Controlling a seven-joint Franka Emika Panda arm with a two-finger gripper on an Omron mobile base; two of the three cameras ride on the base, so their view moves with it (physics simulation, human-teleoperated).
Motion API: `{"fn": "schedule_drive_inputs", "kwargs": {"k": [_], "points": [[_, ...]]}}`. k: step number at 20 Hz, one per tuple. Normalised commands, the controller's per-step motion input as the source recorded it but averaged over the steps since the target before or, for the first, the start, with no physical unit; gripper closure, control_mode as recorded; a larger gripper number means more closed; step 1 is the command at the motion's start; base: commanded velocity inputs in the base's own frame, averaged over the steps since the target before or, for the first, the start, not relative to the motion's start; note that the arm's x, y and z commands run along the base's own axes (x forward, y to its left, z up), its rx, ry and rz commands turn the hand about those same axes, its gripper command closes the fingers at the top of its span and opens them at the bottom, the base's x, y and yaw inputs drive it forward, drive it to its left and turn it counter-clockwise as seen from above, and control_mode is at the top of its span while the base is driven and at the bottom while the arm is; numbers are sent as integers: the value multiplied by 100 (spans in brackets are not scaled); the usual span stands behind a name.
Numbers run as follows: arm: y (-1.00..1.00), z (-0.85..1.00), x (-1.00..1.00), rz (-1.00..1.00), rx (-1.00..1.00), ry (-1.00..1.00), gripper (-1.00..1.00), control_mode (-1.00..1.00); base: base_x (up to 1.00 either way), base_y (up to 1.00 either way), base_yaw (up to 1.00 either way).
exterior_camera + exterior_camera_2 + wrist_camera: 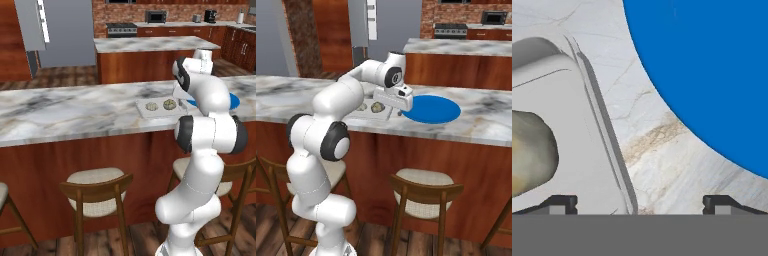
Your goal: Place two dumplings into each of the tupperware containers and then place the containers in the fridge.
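A tupperware container (144, 111) lies on the marble counter with two dumplings (151, 106) (169, 104) in it. My gripper (641, 204) hangs open just above the container's right wall (607, 135), one fingertip (562, 202) over the tray and the other over bare counter. Nothing is between the fingers. In the hand view one dumpling (529, 150) shows inside the container at the left. The right base view has my gripper (394, 108) over the container (387, 114), beside a dumpling (377, 106). The grey fridge (65, 35) (396, 25) stands far behind the counter.
A round blue plate (431, 109) (712, 65) (233, 102) lies on the counter right of the container, a strip of marble between them. Wooden stools (97, 185) (426, 182) stand at the counter's front. A second island (150, 45) lies beyond, with cabinets at the back.
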Motion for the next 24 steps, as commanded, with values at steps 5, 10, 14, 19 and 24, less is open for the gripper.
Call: {"fn": "schedule_drive_inputs", "kwargs": {"k": [5, 10, 14, 19, 24], "points": [[6, -8, 4, 0, 0, 2, -100, -100, 0, 0, 0], [0, -5, 22, 0, 0, 0, -100, -100, 0, 0, 0], [2, -28, 6, 0, 0, 2, -100, -100, 0, 0, 0], [0, -28, 0, 0, 0, 2, -100, -100, 0, 0, 0], [0, -4, -3, 0, 0, 0, -100, -100, 0, 0, 0]]}}
